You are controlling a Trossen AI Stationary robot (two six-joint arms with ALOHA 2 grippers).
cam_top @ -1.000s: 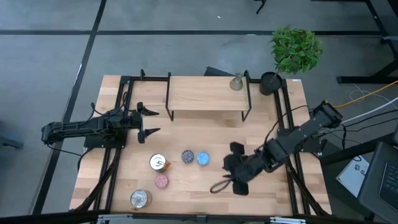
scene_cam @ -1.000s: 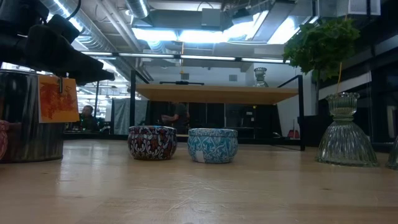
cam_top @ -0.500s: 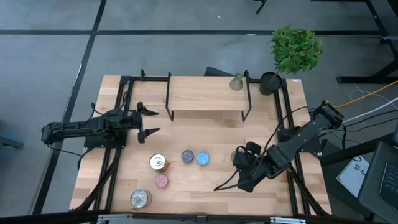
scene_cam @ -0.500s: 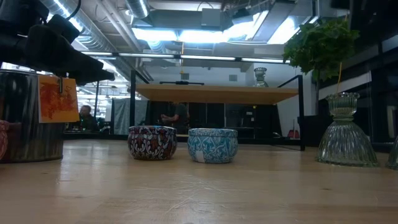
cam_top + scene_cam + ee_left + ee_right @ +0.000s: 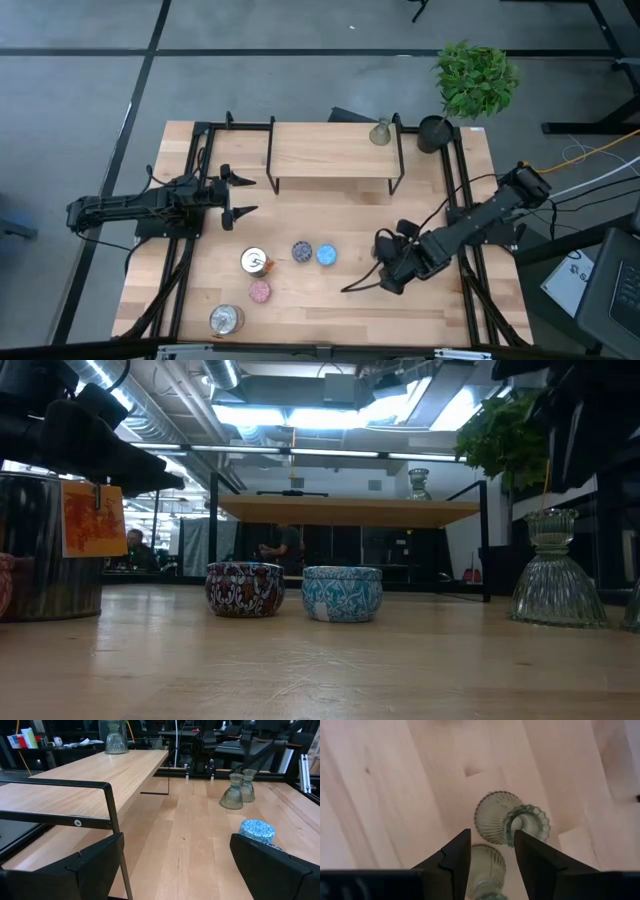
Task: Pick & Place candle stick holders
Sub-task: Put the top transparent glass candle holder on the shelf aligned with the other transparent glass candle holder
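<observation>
Two pale green glass candle stick holders stand upright on their wide bases on the table's right part. They show in the right wrist view [image 5: 512, 822] [image 5: 487, 867] and the left wrist view [image 5: 232, 793] [image 5: 248, 785]. My right gripper [image 5: 492, 855] [image 5: 385, 262] is open above them, pointing down. Its fingers stand either side of the nearer holder, and I see no touch. A third green holder [image 5: 380, 132] stands on the shelf. The blue [image 5: 326, 255], purple-speckled [image 5: 301, 250], pink [image 5: 259, 291] and two silvery holders [image 5: 256, 261] [image 5: 226, 319] stand in the table's middle and near left. My left gripper [image 5: 243, 195] is open and empty at the left.
A wooden shelf [image 5: 330, 150] on a black metal frame stands at the table's far middle. A black plant pot [image 5: 434, 132] with a green plant [image 5: 475, 78] stands at the far right corner. Bare wood lies between the shelf and the holders.
My right gripper has gone from near the table's near edge toward the far edge and now stands over the two green glass holders. Its arm now shows at the low view's upper right. The holders have not moved.
</observation>
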